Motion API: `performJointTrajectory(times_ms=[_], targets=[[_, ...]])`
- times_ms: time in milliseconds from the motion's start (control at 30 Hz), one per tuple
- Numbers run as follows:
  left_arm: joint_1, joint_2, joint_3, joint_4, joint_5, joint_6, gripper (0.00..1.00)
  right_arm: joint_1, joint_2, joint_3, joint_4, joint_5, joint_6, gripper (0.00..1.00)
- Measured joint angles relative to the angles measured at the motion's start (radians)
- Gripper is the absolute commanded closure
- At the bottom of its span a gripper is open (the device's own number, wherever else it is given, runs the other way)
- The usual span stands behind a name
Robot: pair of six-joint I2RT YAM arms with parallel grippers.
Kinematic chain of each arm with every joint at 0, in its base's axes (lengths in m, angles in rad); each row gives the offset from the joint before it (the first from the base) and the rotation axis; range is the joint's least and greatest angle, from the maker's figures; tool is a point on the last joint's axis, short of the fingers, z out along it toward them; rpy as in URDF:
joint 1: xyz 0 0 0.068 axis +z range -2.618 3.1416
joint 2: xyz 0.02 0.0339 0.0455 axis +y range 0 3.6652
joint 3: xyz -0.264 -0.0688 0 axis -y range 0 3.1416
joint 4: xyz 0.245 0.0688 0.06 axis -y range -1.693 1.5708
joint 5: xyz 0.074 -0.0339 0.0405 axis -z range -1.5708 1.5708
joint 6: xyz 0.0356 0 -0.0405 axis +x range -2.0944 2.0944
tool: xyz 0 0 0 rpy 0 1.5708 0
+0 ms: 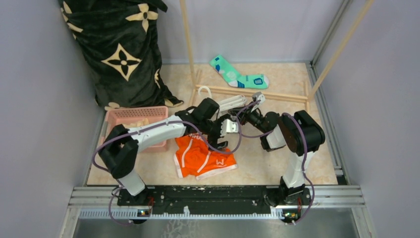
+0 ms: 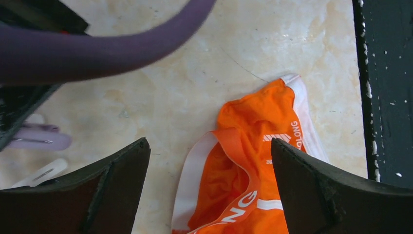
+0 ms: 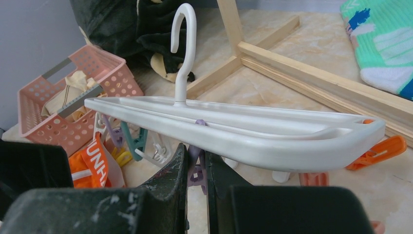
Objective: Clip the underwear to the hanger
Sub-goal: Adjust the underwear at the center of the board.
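Observation:
The orange underwear [image 1: 203, 156] lies crumpled on the floor in front of the arms. In the left wrist view it [image 2: 248, 161] lies under my left gripper [image 2: 209, 161], which is open and hovers above its white-lettered waistband without touching it. The left gripper [image 1: 219, 139] sits over the underwear's far edge. The white hanger [image 3: 253, 131] is held level above the floor, hook up, with its clothespins dangling. My right gripper [image 3: 196, 156] is shut on a purple clothespin [image 3: 196, 168] under the frame's near bar. In the top view the hanger [image 1: 232, 103] is just beyond the right gripper [image 1: 246, 113].
A pink basket [image 1: 136, 121] holding cream cloth stands left of the underwear. A teal sock [image 1: 237, 77] lies at the back, behind the wooden rack's base bar [image 1: 252, 93]. A dark patterned blanket [image 1: 124, 54] fills the back left corner. A black rail [image 2: 384, 87] runs along the near edge.

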Motion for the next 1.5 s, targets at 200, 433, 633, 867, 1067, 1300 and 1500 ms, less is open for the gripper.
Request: performJointTrajectory(times_ms=[200,433,633,867,1067,1300,1500], targets=[[0.000,0.089,0.015,-0.072,0.032,0.069,0.08,0.000,0.000,0.000,0.000,-0.001,0.001,1.00],[0.000,0.124,0.015,-0.063,0.033,0.110,0.10,0.000,0.000,0.000,0.000,-0.002,0.001,1.00],[0.000,0.185,0.019,-0.057,0.039,0.137,0.21,0.000,0.000,0.000,-0.001,-0.003,0.002,1.00],[0.009,0.229,0.043,-0.064,0.061,0.157,0.40,0.000,0.000,0.000,-0.002,-0.003,0.008,1.00],[0.018,0.242,0.079,-0.097,0.075,0.165,0.49,0.000,0.000,0.000,-0.001,-0.003,0.011,1.00],[0.021,0.242,0.093,-0.111,0.092,0.162,0.74,0.000,0.000,0.000,-0.002,-0.003,0.017,1.00],[0.021,0.242,0.099,-0.123,0.103,0.154,0.97,0.000,0.000,0.000,-0.002,-0.003,0.017,1.00]])
